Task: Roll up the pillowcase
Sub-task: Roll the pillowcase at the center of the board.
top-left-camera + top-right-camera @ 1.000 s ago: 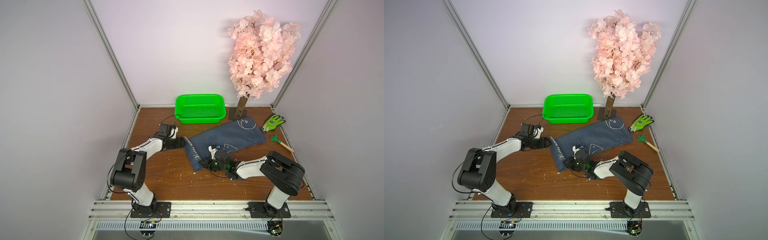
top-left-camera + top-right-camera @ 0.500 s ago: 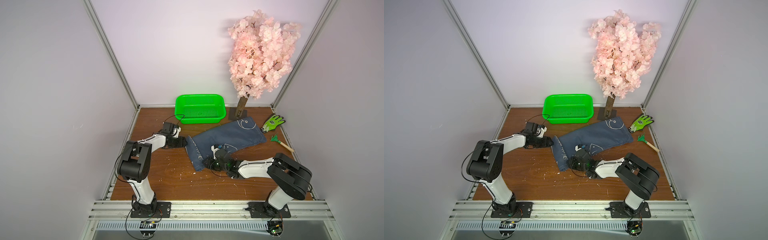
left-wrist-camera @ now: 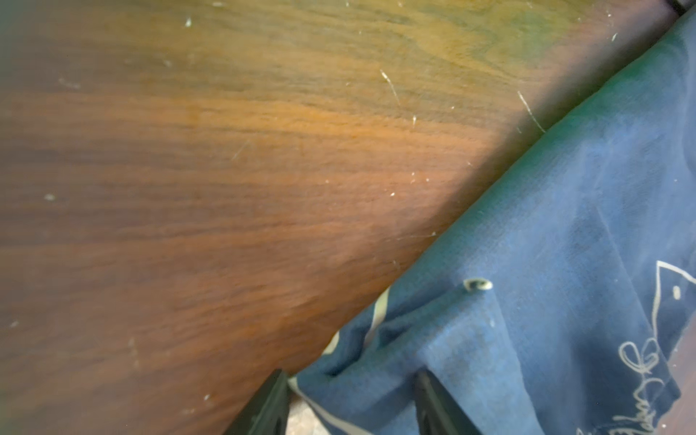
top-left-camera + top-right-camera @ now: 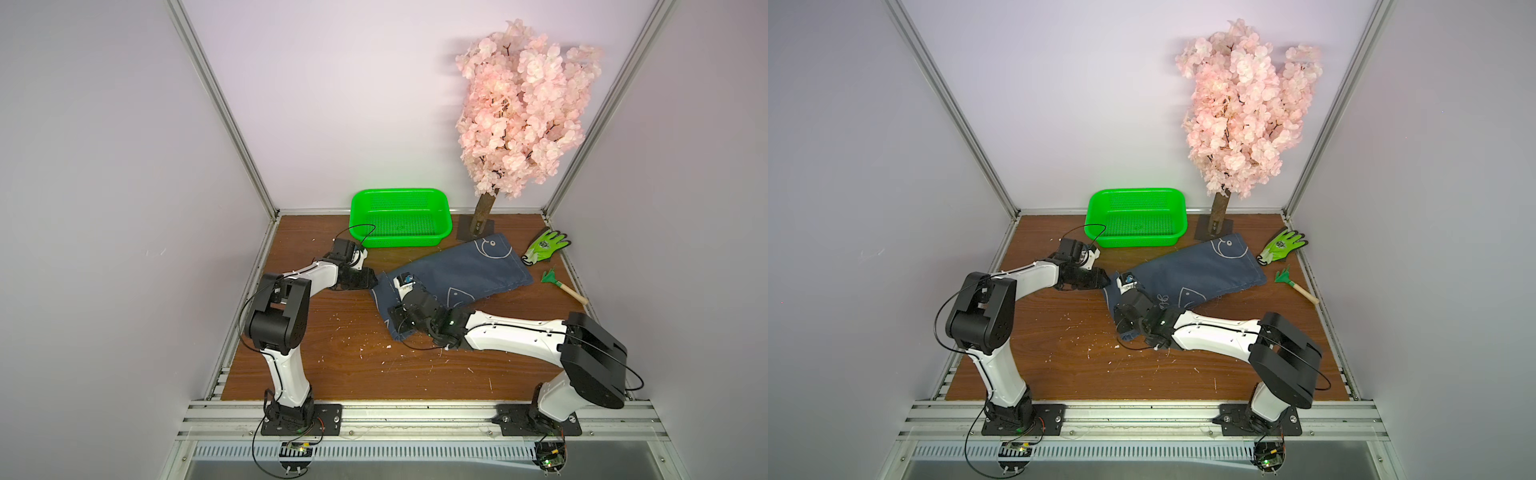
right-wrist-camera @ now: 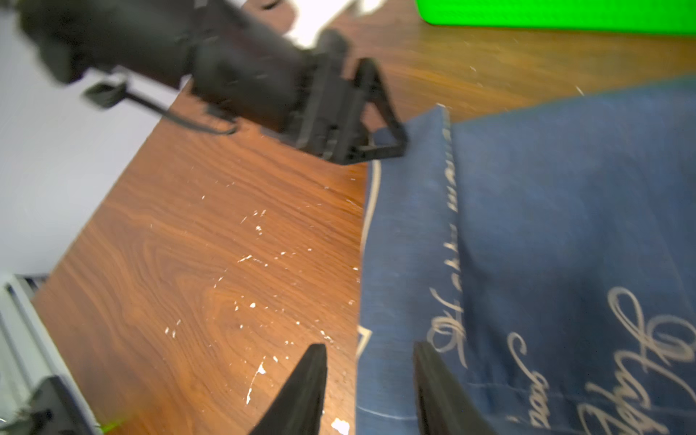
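Right tool [image 5: 369, 348] has loosened, raised above the pillowcase [image 5: 565, 226] edge.

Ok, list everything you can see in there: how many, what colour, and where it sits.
pillowcase: one, navy with white drawings, mid-table, lying slantwise
basket: one, green, back of table
tree: one, pink blossom, back right corner
glove: one, green and white, right side, past the pillowcase
rake: one, green head, wooden handle, right edge
table: one, brown wood
left end effector: one, black, open around a pillowcase corner
right end effector: one, black, open above the pillowcase's short edge
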### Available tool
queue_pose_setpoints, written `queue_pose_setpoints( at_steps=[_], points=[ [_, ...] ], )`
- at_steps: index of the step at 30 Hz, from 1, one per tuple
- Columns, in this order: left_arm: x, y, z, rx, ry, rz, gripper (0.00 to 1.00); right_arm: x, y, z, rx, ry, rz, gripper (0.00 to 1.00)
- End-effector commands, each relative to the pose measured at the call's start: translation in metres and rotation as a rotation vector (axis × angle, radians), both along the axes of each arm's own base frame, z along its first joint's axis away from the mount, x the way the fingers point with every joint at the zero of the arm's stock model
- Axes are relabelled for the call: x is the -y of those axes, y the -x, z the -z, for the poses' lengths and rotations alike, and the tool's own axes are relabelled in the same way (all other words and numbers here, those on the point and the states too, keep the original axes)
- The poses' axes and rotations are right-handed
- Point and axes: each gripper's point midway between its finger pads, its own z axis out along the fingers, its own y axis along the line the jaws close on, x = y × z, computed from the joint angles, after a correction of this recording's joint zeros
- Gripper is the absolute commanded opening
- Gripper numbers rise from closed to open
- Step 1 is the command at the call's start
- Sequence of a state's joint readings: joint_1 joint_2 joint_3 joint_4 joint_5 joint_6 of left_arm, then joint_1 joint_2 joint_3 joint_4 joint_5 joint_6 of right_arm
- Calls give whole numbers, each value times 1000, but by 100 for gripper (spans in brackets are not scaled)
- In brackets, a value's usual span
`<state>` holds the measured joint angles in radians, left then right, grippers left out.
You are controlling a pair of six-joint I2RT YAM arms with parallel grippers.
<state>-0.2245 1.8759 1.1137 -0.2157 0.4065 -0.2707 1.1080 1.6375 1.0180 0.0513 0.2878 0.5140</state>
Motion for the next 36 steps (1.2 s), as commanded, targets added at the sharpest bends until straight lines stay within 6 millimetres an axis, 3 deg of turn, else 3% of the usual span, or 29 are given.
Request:
queue_pose_setpoints(
  at_steps=[1,6,13,21,25,32,36],
  points=[
    [-3,32,39,-153,-62,25,55,-5,-3,6,160,210,-76,48],
    [-9,38,48,-195,-109,55,51,-8,-7,32,174,328,-111,49],
    [-12,38,55,-210,-146,77,46,7,-1,70,134,472,-157,39],
    [-9,33,54,-220,-146,103,46,19,14,108,56,537,-217,43],
    [-13,36,59,-242,-167,105,46,11,12,84,111,524,-236,48],
    [-14,38,60,-251,-180,116,44,-23,12,31,180,426,-225,58],
    [-12,37,60,-254,-168,120,44,-28,16,45,182,466,-207,65]
  ],
)
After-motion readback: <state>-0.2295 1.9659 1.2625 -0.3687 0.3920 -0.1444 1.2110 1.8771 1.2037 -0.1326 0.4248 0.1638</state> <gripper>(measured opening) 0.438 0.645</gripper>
